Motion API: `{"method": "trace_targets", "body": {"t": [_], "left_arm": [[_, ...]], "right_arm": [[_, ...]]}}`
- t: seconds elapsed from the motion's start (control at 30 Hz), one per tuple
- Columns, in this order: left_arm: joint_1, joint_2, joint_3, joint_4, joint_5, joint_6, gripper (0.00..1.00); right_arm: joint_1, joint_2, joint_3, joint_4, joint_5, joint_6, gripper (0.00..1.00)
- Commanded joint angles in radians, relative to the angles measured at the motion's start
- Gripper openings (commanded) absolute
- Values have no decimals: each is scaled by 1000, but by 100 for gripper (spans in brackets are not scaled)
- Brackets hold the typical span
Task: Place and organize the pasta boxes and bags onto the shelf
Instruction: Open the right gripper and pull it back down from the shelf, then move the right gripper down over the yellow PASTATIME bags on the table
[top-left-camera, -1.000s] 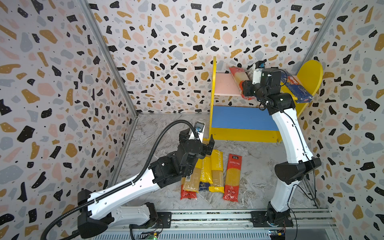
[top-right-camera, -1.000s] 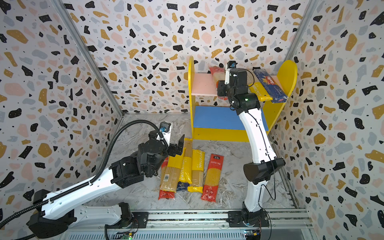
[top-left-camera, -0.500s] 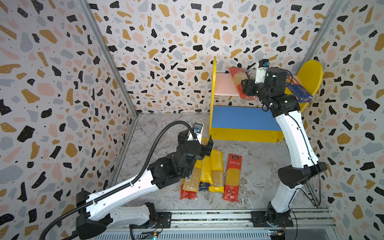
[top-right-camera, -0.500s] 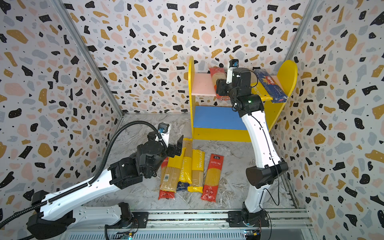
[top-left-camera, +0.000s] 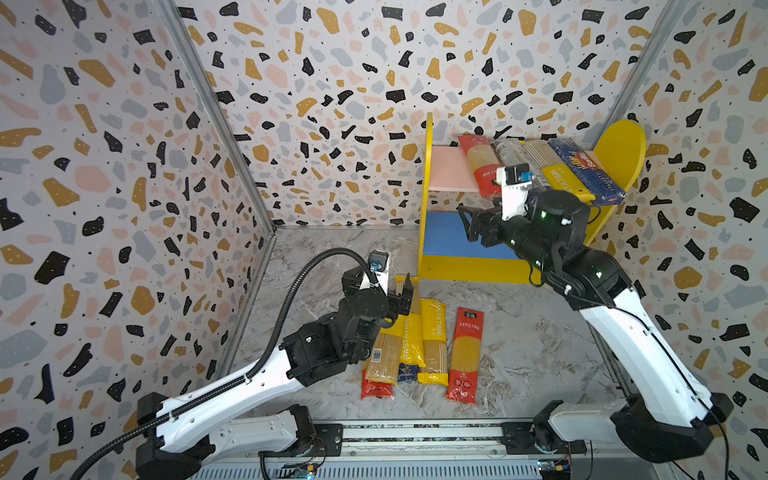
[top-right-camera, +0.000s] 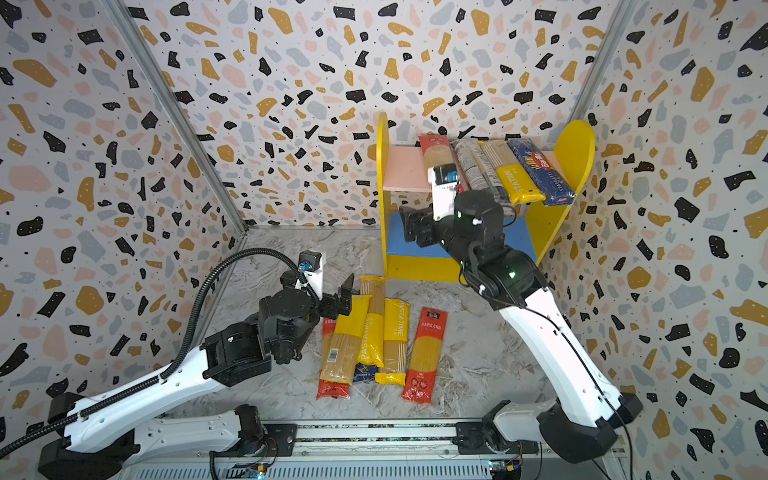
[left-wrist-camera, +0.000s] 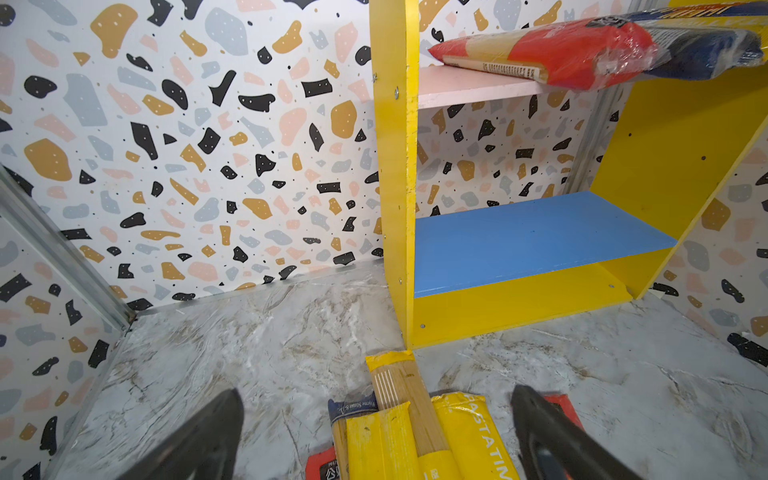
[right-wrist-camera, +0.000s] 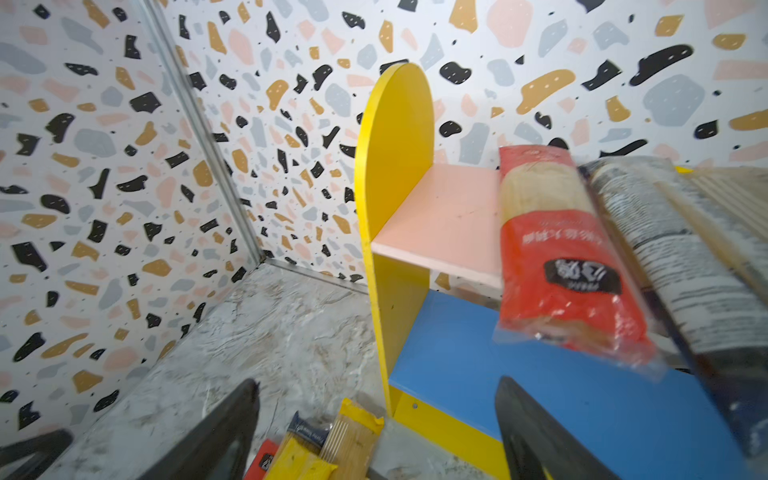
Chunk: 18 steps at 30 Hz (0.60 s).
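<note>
Right gripper (top-left-camera: 468, 224) and left gripper (top-left-camera: 403, 296) both have fingers spread, empty; red pack (top-left-camera: 478, 164) overhangs the pink board (top-left-camera: 446, 172), so the right arm could knock it off.

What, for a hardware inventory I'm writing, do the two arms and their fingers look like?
Both the left arm and right arm have long white links joined by black housings, ending in black fingers. Each wrist carries a white camera block. A black corrugated hose runs along the left arm; green lights glow on the right.
</note>
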<state>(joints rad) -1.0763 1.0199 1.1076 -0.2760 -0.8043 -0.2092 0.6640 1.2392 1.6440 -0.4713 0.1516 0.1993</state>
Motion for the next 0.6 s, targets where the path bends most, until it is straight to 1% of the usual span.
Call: {"method": "trace_targets", "body": {"t": [0.0,0.1,0.2,0.3,0.37,0.47,0.57], "left_arm": [[6,-38,-33,-22,-26,-53,99],[6,-68,-70,-46,-37,-90,100],[7,-97,-110,-50,-47,-122,100],[10,-98,-131,-51,-50,-146,100],[14,-84,-140,-48,-49,-154,99],[34,-50,-167,-25,-39,-167,99],[89,-11,-197,-6,24,-219,100]], "right_arm": [[42,-93,-173,60,26,66,90],[97,-168,-354,53,49,137,90],[141,-226,-561,86,3,229,91],[202,-257,-716,113,13,301,92],[231,-274,-786,128,22,337,92],[251,-302,-880,190,-11,374,93],[260,-307,-941,235,-15,397,93]]}}
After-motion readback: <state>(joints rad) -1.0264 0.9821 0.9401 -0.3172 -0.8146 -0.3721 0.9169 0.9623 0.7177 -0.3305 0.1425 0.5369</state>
